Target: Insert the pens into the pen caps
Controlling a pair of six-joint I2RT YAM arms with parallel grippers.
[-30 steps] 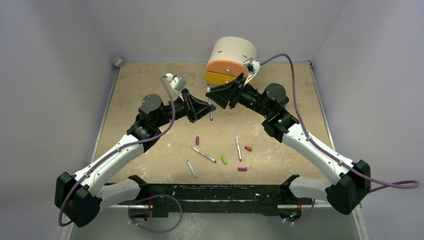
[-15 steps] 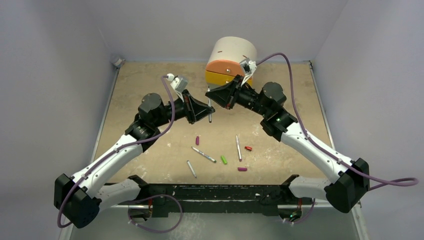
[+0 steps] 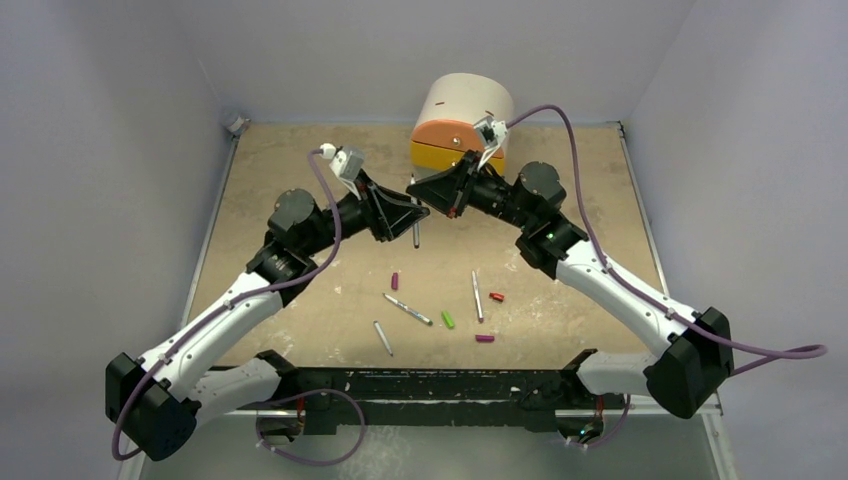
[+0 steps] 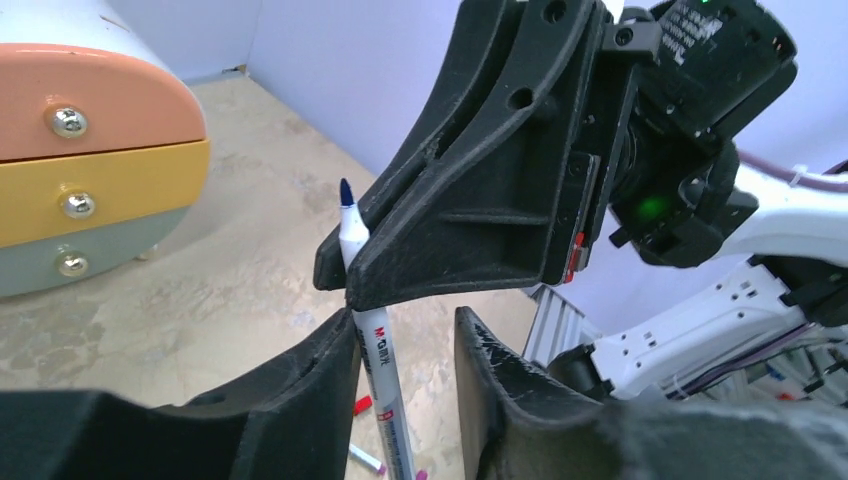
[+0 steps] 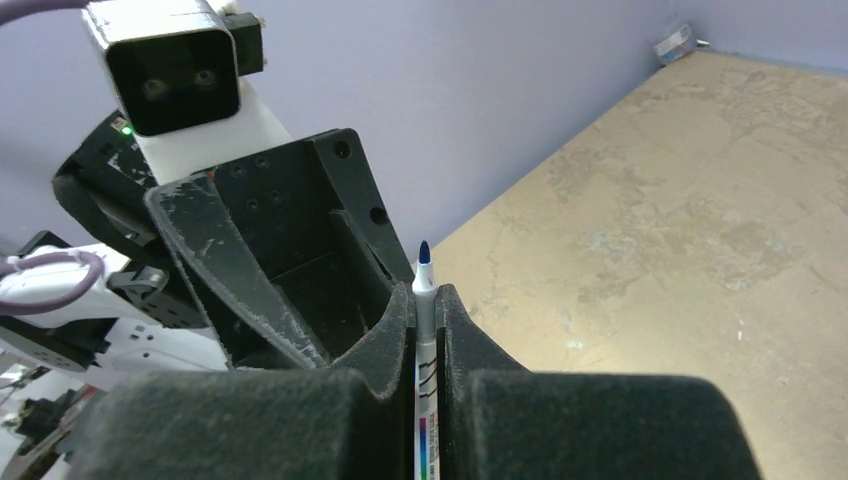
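Note:
Above the middle of the table my two grippers meet tip to tip. My right gripper (image 3: pixel 420 193) (image 5: pixel 426 297) is shut on a grey-white pen (image 3: pixel 416 236) (image 5: pixel 424 300), whose blue tip pokes out past the fingers. Below that grip my left gripper (image 3: pixel 407 214) (image 4: pixel 405 325) stands open; the pen (image 4: pixel 381 372) runs along its left finger, with a gap to the right one. Three more pens (image 3: pixel 407 309) (image 3: pixel 381 338) (image 3: pixel 477 296) lie on the table near the front. Among them lie the pen caps: a magenta one (image 3: pixel 394 281), green (image 3: pixel 448 320), red (image 3: pixel 497 297) and another magenta (image 3: pixel 484 339).
A small drawer unit (image 3: pixel 460 125) with orange and yellow fronts stands at the back, just behind the grippers. A small object (image 3: pixel 236 124) sits in the far left corner. A black rail (image 3: pixel 430 385) runs along the near edge between the arm bases.
My right gripper has closed on the pen's upper end. My left gripper, shut on the pen before, has opened. Both arms have shifted slightly left.

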